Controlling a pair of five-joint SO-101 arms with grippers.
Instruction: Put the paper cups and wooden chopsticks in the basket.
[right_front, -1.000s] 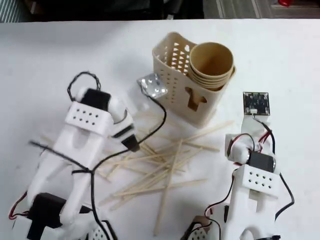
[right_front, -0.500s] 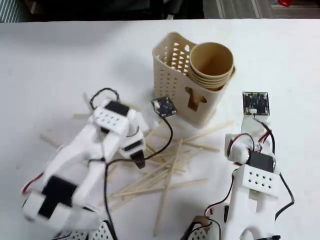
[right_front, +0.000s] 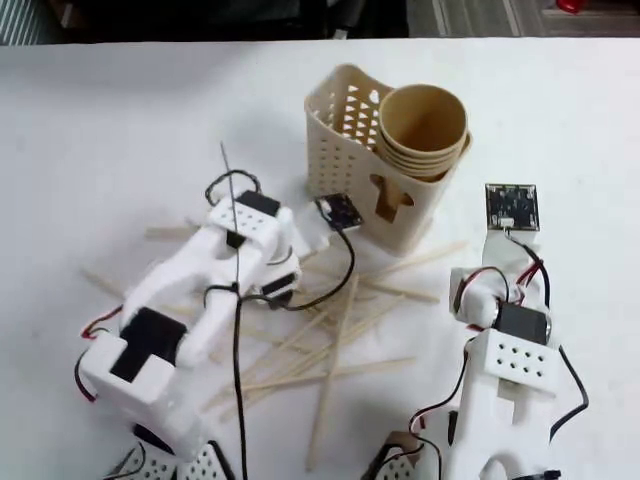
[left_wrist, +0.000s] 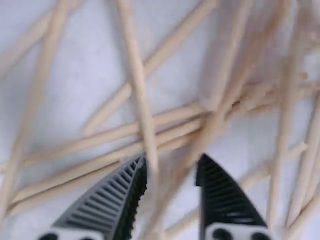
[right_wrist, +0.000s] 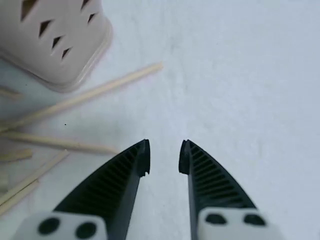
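Note:
A cream perforated basket (right_front: 350, 130) stands upright at the back of the table with a stack of paper cups (right_front: 424, 128) nested in one end. Several wooden chopsticks (right_front: 335, 320) lie crisscrossed on the white table in front of it. My left arm (right_front: 235, 255) leans over the left part of that pile. My left gripper (left_wrist: 171, 165) is open and low over the chopsticks (left_wrist: 140, 95), with a few sticks running between its fingers. My right gripper (right_wrist: 164, 149) is open by a narrow gap above bare table, near the basket's corner (right_wrist: 55, 40) and several chopsticks.
The right arm (right_front: 500, 345) stands at the front right, its small circuit board (right_front: 512, 207) just right of the basket. A black cable (right_front: 238, 330) loops over the left arm. Open white table lies to the far left and behind the basket.
My left arm has swung right toward the basket and come down over the chopstick pile. The right arm, basket and cups have stayed still.

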